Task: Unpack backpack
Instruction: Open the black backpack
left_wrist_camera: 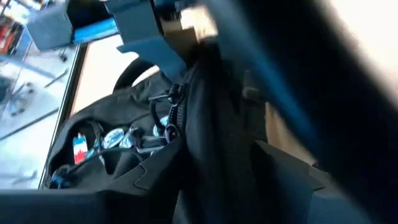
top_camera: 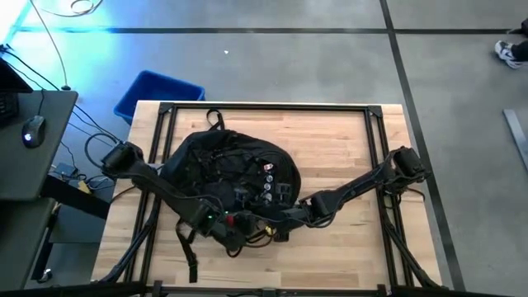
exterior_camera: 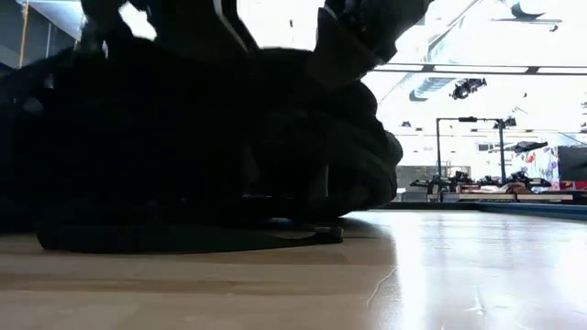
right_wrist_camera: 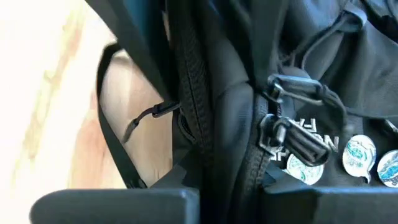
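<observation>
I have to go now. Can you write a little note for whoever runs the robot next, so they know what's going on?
Left claw: at the backpack's near edge; I cannot tell if it is open or gripping.
Right claw: also at that near edge, by the pins; its fingers look closed on the fabric next to the zipper.
Backpack: lying flat in the middle of the table, straps trailing toward the front.
Done: nothing is out on the table yet.
Left: open the backpack and take out whatever is inside.

high: overhead, whole table | low: tabletop-level | wrists: close | shared: backpack (top_camera: 227, 186)
</observation>
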You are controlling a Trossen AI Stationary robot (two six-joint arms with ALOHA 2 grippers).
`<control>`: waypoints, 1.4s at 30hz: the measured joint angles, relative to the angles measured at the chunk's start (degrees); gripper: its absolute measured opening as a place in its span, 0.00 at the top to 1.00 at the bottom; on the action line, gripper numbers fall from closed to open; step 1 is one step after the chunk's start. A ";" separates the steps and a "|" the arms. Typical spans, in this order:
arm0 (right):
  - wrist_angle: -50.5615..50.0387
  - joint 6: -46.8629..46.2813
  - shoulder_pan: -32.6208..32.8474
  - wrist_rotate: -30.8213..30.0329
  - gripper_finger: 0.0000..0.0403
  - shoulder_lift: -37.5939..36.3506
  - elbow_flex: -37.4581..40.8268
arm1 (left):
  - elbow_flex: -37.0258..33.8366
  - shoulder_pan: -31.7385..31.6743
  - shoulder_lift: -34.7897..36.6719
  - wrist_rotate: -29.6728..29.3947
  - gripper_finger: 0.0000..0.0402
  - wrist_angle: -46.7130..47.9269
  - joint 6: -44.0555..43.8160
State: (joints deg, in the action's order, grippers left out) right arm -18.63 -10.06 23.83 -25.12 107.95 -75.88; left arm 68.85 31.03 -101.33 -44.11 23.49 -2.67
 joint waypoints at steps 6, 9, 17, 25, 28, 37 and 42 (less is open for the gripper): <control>-0.39 7.57 1.11 0.28 0.79 1.43 -0.10 | -0.06 1.30 -2.22 -6.54 0.86 3.70 -1.56; -2.20 13.66 2.22 0.23 0.71 0.59 -0.24 | -0.08 3.34 -2.24 -9.75 0.96 7.05 -5.30; -14.68 20.97 5.21 -1.07 0.48 -6.53 -0.35 | -0.25 14.92 -2.00 -17.26 0.99 21.29 -17.52; -9.77 34.27 4.23 -0.62 0.42 -2.84 4.22 | -1.06 24.83 -1.93 -22.14 0.99 30.26 -37.27; -2.21 32.25 3.06 -2.91 0.46 -0.48 6.85 | -2.26 25.95 -1.93 -22.64 0.99 30.08 -40.19; -7.73 22.52 6.71 -19.50 0.96 0.27 4.53 | -13.99 21.08 -1.89 -44.36 0.95 29.47 -56.53; -33.26 2.85 9.24 -31.42 0.99 -0.45 -4.87 | -20.56 11.59 -0.53 -49.18 0.88 36.77 -77.80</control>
State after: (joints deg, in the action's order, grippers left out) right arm -51.90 -7.21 33.07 -56.54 107.50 -80.75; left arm 48.29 42.62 -101.86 -93.30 60.26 -80.47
